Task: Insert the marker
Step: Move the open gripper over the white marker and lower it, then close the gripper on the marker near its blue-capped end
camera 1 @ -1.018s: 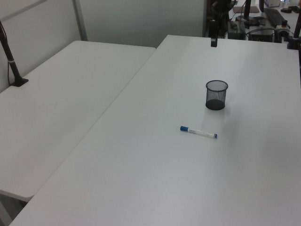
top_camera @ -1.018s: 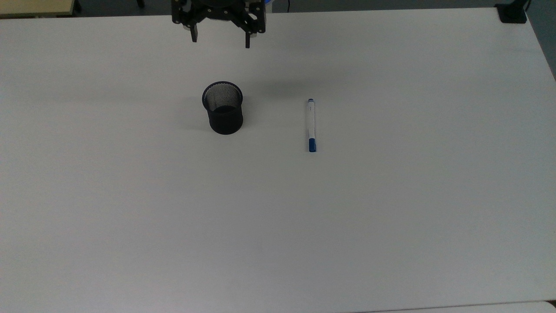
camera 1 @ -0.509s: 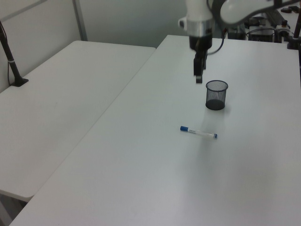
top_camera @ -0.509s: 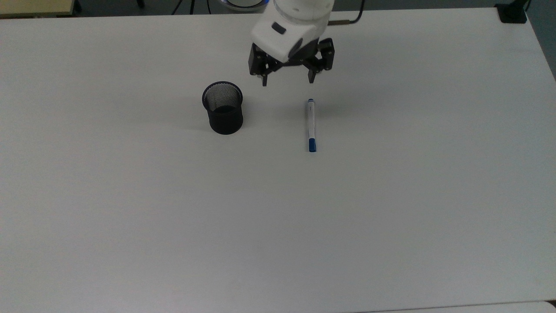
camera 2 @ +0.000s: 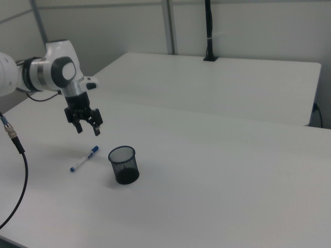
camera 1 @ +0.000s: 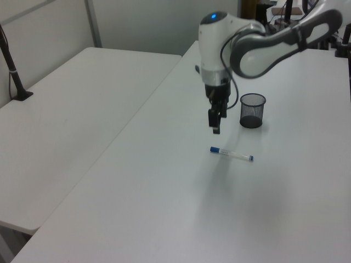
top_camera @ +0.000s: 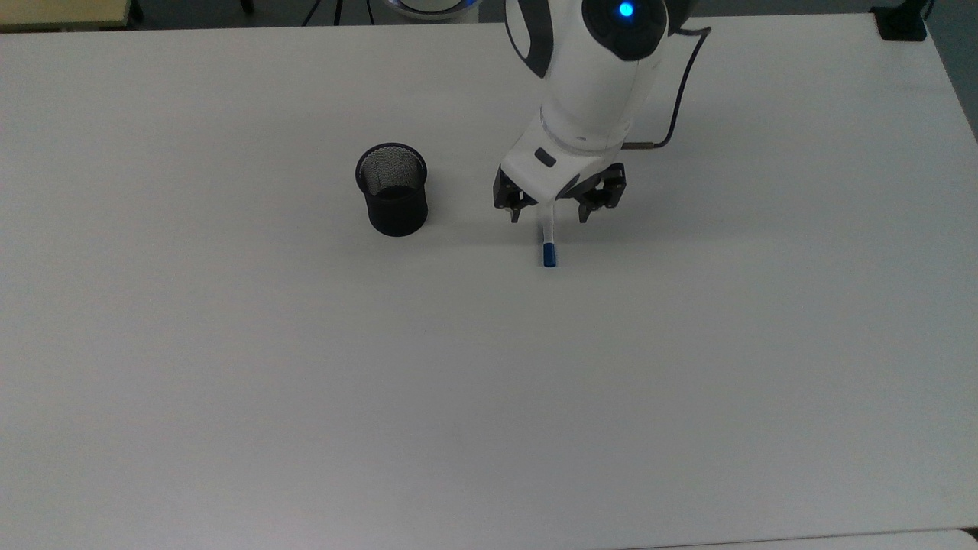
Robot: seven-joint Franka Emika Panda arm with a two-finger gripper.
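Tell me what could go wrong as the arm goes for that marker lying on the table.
The marker is slim and lies flat on the table, so the open pincer, hanging above it, might roll it or clip the tabletop. Held off-centre, it could tilt and catch the rim of the mesh cup, which looks narrow.

Even, diffuse overhead light, bright white table point(top_camera: 229, 367), no hard glare.
Soft faint shadow on the table just below and beside the open jaws of the gripper point(top_camera: 550, 214) in the top view; another pale smear under the arm in the left view, past the marker point(camera 1: 231, 154). Mesh cup point(top_camera: 392, 189) casts only a weak dark patch at its base. Top view slightly grainy, corners dimmer. Left and right views softer, mildly washed out. Blue indicator light glows on the arm.
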